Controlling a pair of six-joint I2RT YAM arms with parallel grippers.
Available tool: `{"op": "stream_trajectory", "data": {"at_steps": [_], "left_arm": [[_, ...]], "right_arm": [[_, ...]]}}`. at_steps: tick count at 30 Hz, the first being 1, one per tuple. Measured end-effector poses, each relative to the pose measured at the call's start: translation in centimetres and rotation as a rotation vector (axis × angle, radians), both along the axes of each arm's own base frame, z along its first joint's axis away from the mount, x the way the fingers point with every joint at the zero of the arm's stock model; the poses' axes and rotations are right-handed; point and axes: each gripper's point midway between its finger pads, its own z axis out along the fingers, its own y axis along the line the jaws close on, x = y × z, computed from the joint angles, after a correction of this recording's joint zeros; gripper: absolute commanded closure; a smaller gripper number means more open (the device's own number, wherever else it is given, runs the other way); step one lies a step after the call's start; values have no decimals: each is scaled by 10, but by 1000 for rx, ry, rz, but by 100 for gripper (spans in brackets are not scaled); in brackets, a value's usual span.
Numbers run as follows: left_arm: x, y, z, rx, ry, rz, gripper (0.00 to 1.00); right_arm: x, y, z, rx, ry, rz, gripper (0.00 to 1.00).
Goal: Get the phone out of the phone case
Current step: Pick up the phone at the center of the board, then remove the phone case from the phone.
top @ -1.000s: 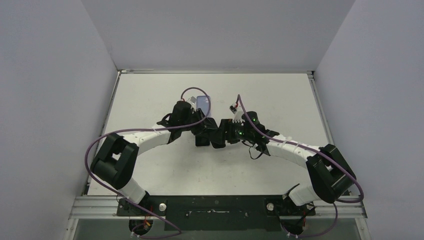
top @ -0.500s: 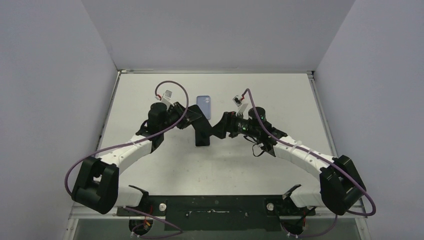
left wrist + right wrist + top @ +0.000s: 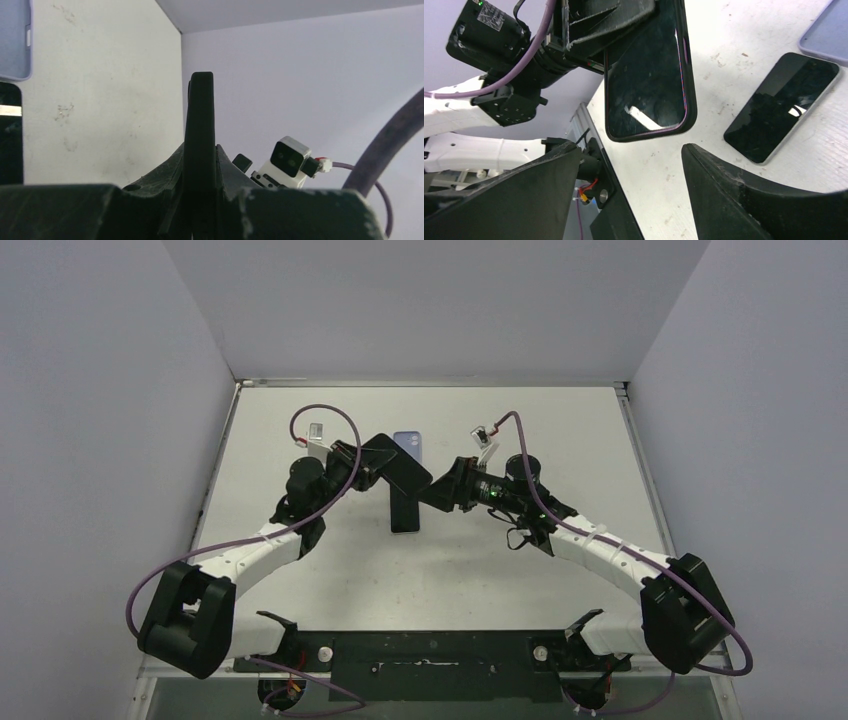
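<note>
Phone case (image 3: 400, 472), black: up off the table (image 3: 330, 585) now, where a second ago it sat low at the centre beneath both grippers. Held at its left end by the left gripper (image 3: 200, 162), fingers pinched tight on the slab, seen edge-on from the left wrist. Were a touch wider a second ago, since clamped.

Left arm swung up and a little to the left, carrying the case clear and uncovering the lavender case (image 3: 408, 444) at the far side, half hidden earlier. Directly below the raised case, flat on the table, a bare handset (image 3: 404, 520), unmoved throughout.

From the right wrist, a glossy dark face inside the held rim with a thin purple line along its edge. Probably the phone (image 3: 646, 75) still seated, though cannot say for sure.

Further right, the right gripper (image 3: 631, 152) just beside the case's free end, fingers spread wide, holding nothing, no contact visible in its own view. Shifted only a little away from the bases.

Reads as setup done rather than job done: case secured, airborne, free end offered rightward. Still to come, by that reading: pushing or peeling the phone out against the left-hand clamp.
</note>
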Motion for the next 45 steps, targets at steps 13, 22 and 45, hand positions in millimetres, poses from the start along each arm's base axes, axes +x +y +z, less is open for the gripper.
{"op": "stream_trajectory", "data": {"at_steps": [13,22,45], "left_arm": [[-1,-5,33,-171,-41,57,100],[-2,-8,41,-216,-43,64,100],[-3,-11,53,-282,31,-1,100]], "right_arm": [[1,12,26,125,-15,39,50],[2,19,34,182,-9,69,76],[-5,20,42,32,-280,223,100]]}}
